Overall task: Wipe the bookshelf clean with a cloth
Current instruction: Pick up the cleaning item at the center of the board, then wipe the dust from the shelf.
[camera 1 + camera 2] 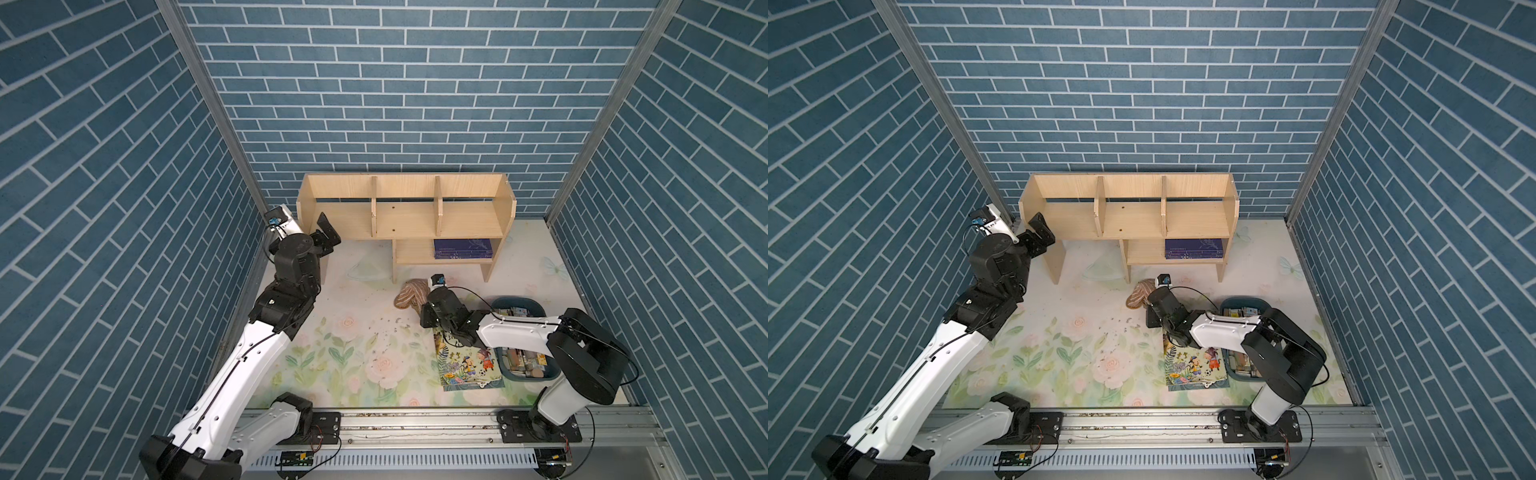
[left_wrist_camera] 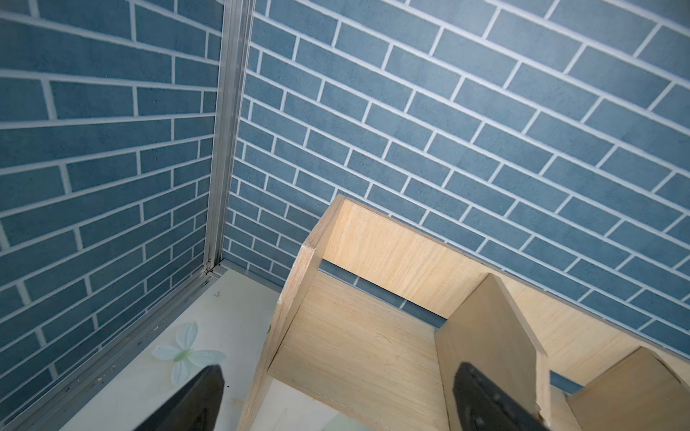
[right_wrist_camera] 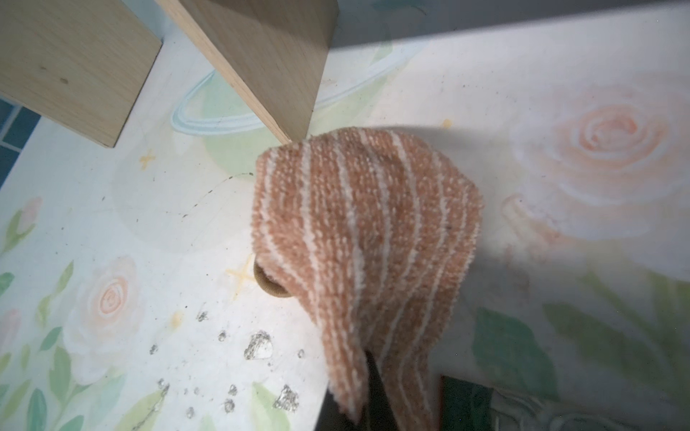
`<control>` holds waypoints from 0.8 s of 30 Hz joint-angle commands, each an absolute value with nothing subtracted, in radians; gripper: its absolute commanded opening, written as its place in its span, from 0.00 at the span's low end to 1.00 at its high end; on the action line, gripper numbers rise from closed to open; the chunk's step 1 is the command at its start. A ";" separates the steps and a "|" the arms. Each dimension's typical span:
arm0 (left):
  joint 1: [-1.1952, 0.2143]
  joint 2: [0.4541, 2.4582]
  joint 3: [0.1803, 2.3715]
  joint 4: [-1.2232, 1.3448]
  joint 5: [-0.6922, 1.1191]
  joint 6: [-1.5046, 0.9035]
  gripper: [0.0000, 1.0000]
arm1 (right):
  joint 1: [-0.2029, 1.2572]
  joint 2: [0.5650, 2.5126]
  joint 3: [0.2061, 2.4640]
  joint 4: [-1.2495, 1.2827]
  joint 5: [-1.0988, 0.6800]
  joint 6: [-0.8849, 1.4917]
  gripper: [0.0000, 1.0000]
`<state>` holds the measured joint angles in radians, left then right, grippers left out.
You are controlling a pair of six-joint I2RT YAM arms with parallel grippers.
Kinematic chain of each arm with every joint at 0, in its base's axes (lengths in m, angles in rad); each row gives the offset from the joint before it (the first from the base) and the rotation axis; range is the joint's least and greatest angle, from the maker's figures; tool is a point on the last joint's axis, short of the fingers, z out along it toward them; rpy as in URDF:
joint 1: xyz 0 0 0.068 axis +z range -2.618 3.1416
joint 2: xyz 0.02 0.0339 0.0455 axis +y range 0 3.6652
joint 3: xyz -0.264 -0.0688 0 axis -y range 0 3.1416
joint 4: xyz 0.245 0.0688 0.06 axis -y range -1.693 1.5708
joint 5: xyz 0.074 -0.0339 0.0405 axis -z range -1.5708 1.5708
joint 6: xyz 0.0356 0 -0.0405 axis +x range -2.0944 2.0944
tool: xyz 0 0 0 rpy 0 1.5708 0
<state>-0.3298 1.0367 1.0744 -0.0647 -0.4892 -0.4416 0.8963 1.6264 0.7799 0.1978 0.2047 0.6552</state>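
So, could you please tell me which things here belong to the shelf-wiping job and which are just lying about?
For the job: bookshelf; cloth, pinched in the shut right claw; left claw, open near the bookshelf's end.
Lying about: picture book; blue bin of bits; dark blue book on the lower shelf; crumbs on the table.

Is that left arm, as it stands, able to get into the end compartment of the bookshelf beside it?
Probably yes: the left end effector hangs open right beside the bookshelf, facing that compartment. The side panel, in line between its fingers, may need sidestepping.
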 commanded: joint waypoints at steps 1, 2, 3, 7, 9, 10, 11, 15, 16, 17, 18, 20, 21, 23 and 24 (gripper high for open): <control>-0.240 1.074 1.060 -0.076 -0.417 -0.479 1.00 | 0.901 1.586 0.825 0.188 0.239 0.624 0.00; -0.207 1.084 1.055 -0.060 -0.391 -0.487 1.00 | 0.901 1.568 0.841 0.178 0.247 0.609 0.00; -0.172 1.096 1.052 -0.046 -0.367 -0.495 1.00 | 0.901 1.552 0.863 0.166 0.255 0.593 0.00; -0.033 1.140 1.036 0.023 -0.243 -0.547 0.99 | 0.907 1.538 1.004 0.095 0.279 0.527 0.00; 0.016 1.162 1.022 0.103 -0.137 -0.577 1.00 | 0.911 1.543 1.072 0.076 0.299 0.505 0.00; 0.027 1.173 1.018 0.139 -0.091 -0.588 0.99 | 0.910 1.547 1.105 0.071 0.304 0.495 0.00; 0.032 1.186 1.019 0.168 -0.048 -0.593 0.98 | 0.910 1.552 1.144 0.066 0.307 0.483 0.00; 0.031 1.219 1.009 0.246 0.031 -0.594 0.99 | 0.911 1.598 1.307 0.040 0.298 0.452 0.00; 0.032 1.227 0.997 0.263 0.036 -0.595 0.99 | 0.911 1.613 1.340 0.039 0.289 0.448 0.00; 0.032 1.233 0.981 0.291 0.045 -0.593 0.98 | 0.911 1.633 1.373 0.043 0.280 0.443 0.00; 0.032 1.238 0.967 0.309 0.051 -0.591 0.97 | 0.914 1.646 1.388 0.052 0.277 0.441 0.00; 0.032 1.244 0.938 0.342 0.064 -0.588 0.94 | 0.918 1.672 1.385 0.081 0.282 0.442 0.00; 0.031 1.244 0.926 0.354 0.068 -0.588 0.93 | 0.920 1.682 1.371 0.104 0.279 0.446 0.00; 0.032 1.245 0.902 0.386 0.085 -0.586 0.91 | 0.924 1.707 1.337 0.138 0.274 0.461 0.00; 0.032 1.245 0.894 0.404 0.095 -0.583 0.90 | 0.925 1.722 1.317 0.149 0.271 0.471 0.00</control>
